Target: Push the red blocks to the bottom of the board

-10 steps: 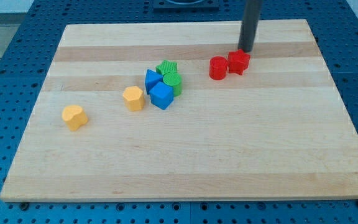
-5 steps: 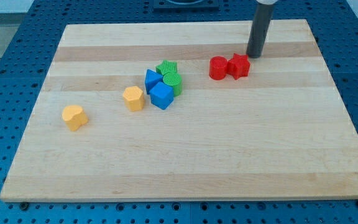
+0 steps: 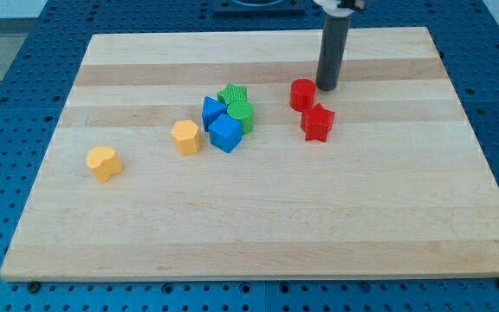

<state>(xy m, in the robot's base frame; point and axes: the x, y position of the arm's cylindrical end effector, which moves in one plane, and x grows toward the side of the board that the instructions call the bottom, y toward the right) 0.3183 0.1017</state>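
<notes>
So the two reds sit in the upper right part of the board (image 3: 457, 208): the red cylinder (image 3: 301, 94) and, just below and right of it, the red star (image 3: 317, 122). They look close, maybe touching at a corner, hard to tell. Both are a long way from the bottom edge, so basically nothing is done yet.

My tip (image 3: 327, 87) is just right of the cylinder, about level with its top edge and above the star. There's no pincer on this rig, just a plain rod, so nothing to open or close.

What could go wrong: from this spot a push lands on the cylinder's side and would send it left into the green (image 3: 237, 107) and blue (image 3: 220, 126) cluster instead of down. Also the reds aren't lined up, so one push would probably catch one and slip past the other. The two yellow blocks (image 3: 185, 137) (image 3: 103, 163) are way left of the cylinder, no worry.
</notes>
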